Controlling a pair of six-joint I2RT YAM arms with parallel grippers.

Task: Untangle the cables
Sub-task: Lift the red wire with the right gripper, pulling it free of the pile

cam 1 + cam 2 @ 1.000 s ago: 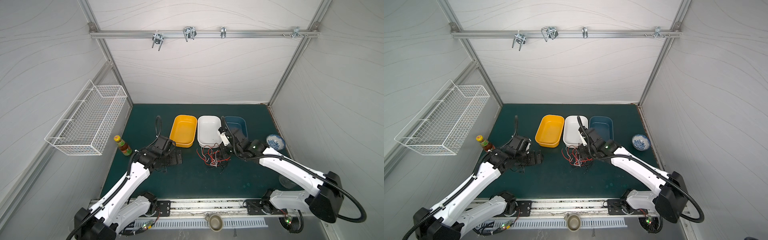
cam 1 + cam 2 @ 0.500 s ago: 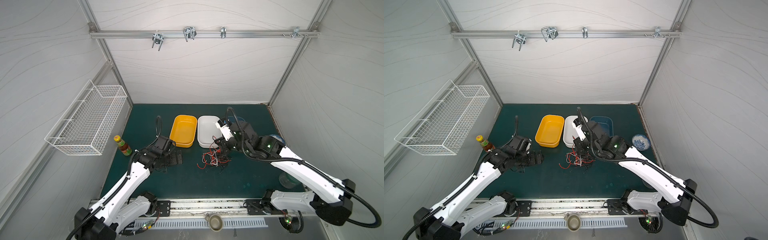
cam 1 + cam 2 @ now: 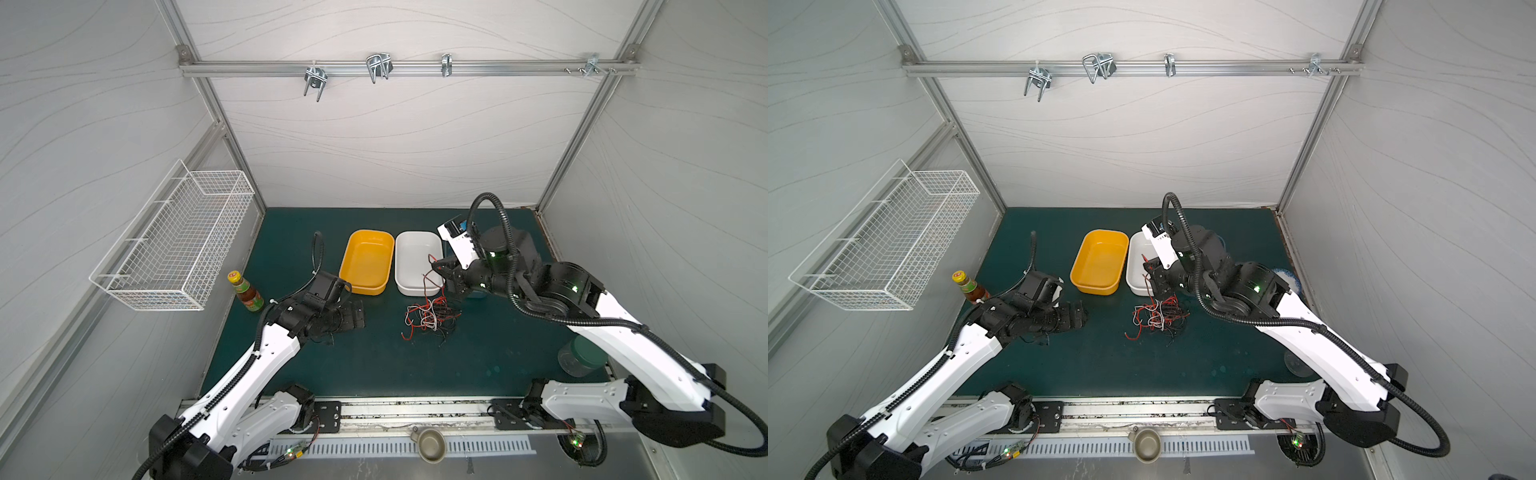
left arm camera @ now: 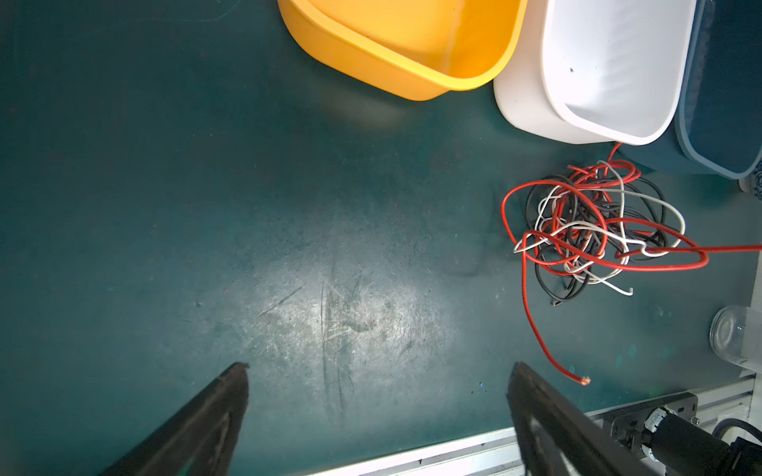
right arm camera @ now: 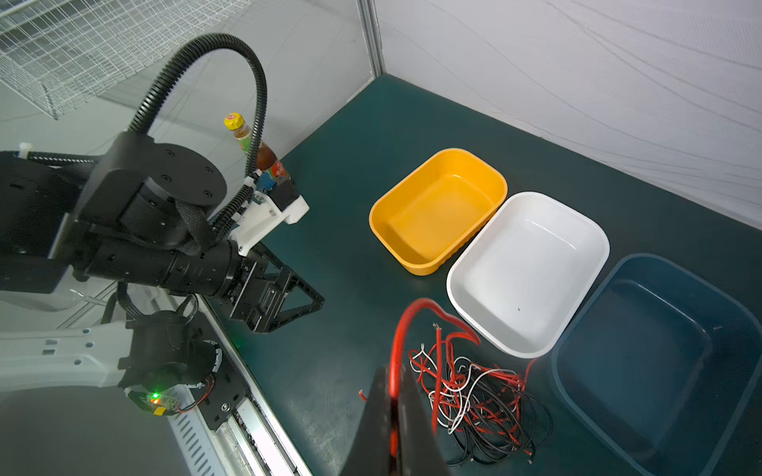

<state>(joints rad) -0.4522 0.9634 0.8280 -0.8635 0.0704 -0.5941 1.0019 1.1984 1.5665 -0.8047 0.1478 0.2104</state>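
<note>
Dark green worktop (image 3: 374,365): your tangle of thin red, black and white cables (image 3: 428,318) sits mid-worktop, just before the white plastic tub (image 3: 415,289). Your right gripper (image 5: 393,371) pinches one red strand (image 5: 400,329) (lifted, separation barely begun); left gripper (image 4: 377,366) gapes empty. Nearly everything remains.

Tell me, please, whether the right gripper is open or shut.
Shut: the right gripper pinches a red cable from the tangle, in the right wrist view.

The left hand (image 3: 357,316) lies low and level, pointing inward, its fingers (image 4: 222,404) spread wide. The right arm (image 3: 615,332) arches up from its base, and the right hand (image 3: 437,269), held higher, is pinched fully closed.
</note>
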